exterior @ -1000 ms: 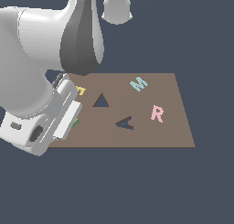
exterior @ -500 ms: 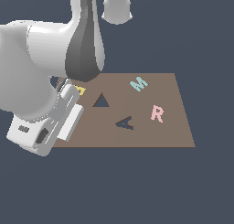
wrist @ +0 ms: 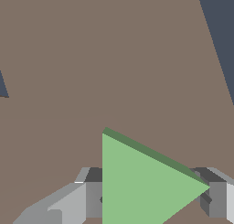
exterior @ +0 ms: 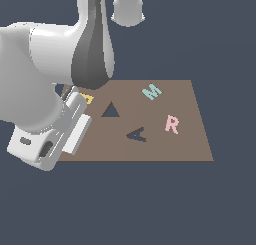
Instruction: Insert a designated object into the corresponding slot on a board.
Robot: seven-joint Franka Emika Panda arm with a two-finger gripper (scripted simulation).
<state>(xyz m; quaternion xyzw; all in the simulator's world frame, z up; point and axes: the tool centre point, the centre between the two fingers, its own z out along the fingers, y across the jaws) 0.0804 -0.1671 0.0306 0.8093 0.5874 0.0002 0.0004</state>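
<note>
— Dark blue emptiness surrounds us, and only the brown board [exterior: 150,149] gives us a surface to work on. Where do we have the green triangle [wrist: 141,182]?

— Between our fingers [wrist: 215,198]. In the wrist view the gripper [wrist: 151,200] has one finger on each side of the block and close against its edges, so we judge it pinched rather than merely straddled. The arm's bulk hides it in the exterior view.

— Why are we over that end of the board?

— Our hand sits at the exterior view's left edge of the board, beside the yellow E [exterior: 88,98], which is half covered by the arm. We judge the block was gripped there.

— And the slot [exterior: 110,110]?

— Just to the exterior view's right of our hand, dark and unfilled, with the A-shaped cut-out [exterior: 137,134] nearer the camera. The teal M [exterior: 151,91] and pink R [exterior: 171,124] lie further right, well apart from our path.

— So what does the next move need?

— A short carry right, turning the triangle's corners to match the hole before lowering.
</note>
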